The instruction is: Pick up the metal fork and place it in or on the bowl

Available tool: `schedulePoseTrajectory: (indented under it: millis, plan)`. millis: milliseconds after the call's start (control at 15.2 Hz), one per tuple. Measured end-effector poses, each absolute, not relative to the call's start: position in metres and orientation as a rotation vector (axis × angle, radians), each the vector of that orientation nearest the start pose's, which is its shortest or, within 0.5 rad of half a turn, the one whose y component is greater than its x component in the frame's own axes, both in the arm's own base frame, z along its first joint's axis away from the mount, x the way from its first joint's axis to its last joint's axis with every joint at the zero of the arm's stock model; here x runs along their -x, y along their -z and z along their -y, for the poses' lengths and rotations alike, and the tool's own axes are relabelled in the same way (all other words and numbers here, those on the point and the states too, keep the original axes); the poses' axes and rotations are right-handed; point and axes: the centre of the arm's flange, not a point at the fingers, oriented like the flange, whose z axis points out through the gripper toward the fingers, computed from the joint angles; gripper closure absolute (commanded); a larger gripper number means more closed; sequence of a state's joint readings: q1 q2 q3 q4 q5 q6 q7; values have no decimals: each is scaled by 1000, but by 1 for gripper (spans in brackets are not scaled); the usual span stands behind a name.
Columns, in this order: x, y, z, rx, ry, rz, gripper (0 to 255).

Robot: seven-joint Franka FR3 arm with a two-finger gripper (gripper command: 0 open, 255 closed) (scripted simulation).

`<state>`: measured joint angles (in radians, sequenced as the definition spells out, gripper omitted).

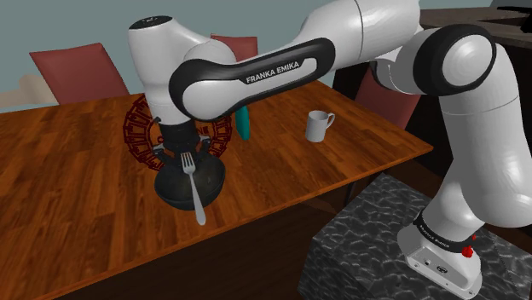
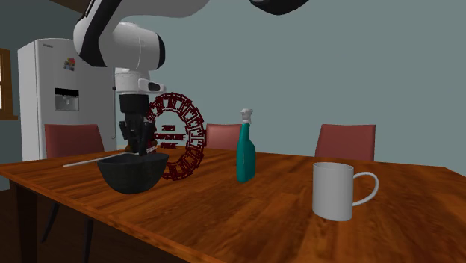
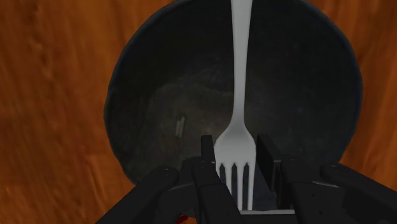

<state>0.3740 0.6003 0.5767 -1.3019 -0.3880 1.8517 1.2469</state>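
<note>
Wrist view: fork (image 3: 240, 89) lengthwise across bowl (image 3: 127, 95)

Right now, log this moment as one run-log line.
stage: placing | fingers: shut on fork | fork: over bowl, handle past rim

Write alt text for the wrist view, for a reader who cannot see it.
The black hand clasps a pale fork by its tined head over a dark bowl, with the handle reaching across the bowl to the rim opposite the hand. A reddish-brown wooden table surrounds the bowl.

White mug (image 2: 334, 190) and teal bottle (image 2: 246, 155) stand on wooden table (image 2: 246, 220).
</note>
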Motion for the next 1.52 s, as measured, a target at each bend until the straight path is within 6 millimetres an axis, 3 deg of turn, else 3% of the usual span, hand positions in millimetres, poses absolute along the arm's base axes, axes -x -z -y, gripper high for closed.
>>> schedulePoseTrajectory:
  millis: [462, 528, 924, 1254, 1518]
  plan:
    - [-511, -431, -502, 3099, 118, -444, 255]
    - [-511, -431, -502, 3099, 118, -444, 0]
    - [-511, -431, -502, 3099, 118, -444, 0]
    - [-509, -476, -502, 3098, 120, -443, 0]
    - [-507, -480, -502, 3099, 118, -443, 0]
